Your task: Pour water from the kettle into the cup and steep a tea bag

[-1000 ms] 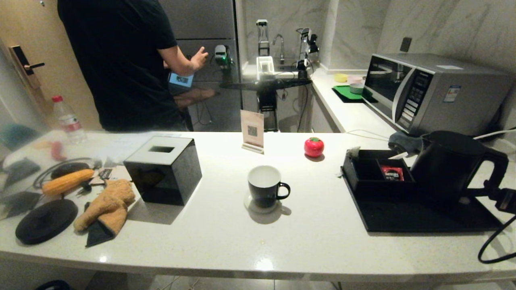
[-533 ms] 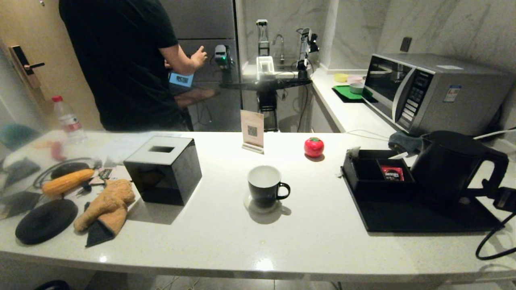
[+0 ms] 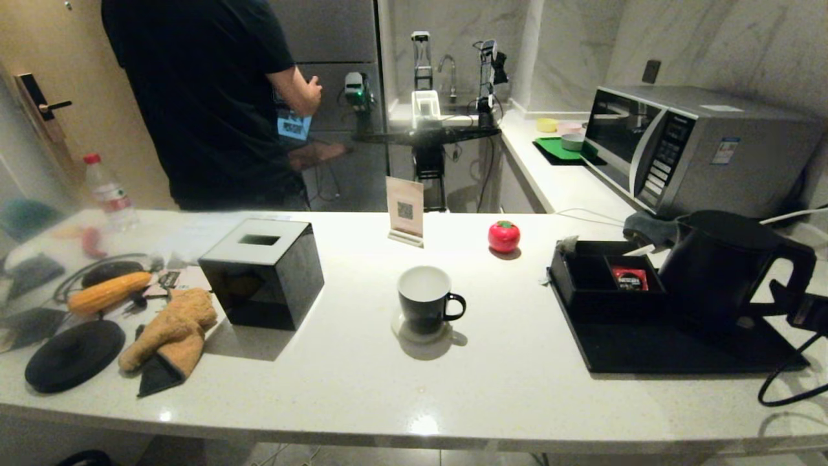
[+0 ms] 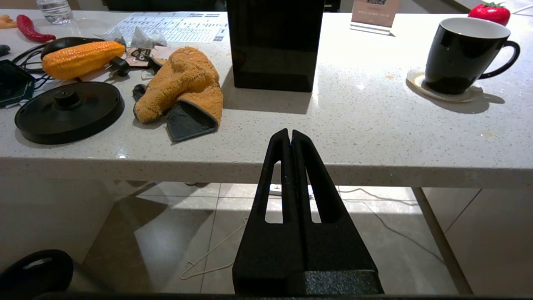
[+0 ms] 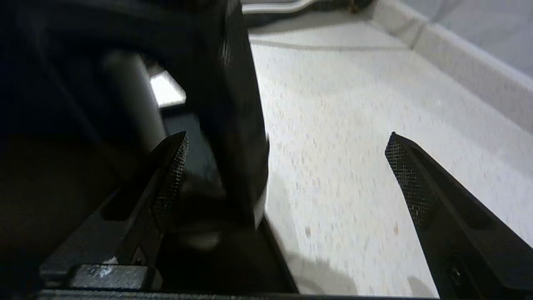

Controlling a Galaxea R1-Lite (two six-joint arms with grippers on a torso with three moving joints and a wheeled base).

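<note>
At the counter's (image 3: 491, 388) right end, the right pincer (image 5: 287, 166) gapes wide around the kettle's (image 3: 718, 265) handle without gripping it. Below the counter edge, the left pincer (image 4: 290, 137) hangs pressed together, empty, while the cup (image 3: 425, 299) stands mid-counter.

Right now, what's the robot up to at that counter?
The right gripper is open around the loop handle of the matte black electric kettle, not closed on it. The kettle stands on the flat black tray. The small black ceramic mug with white inside sits on a coaster mid-counter, looking empty. The left gripper is shut, parked below the counter edge.
</note>
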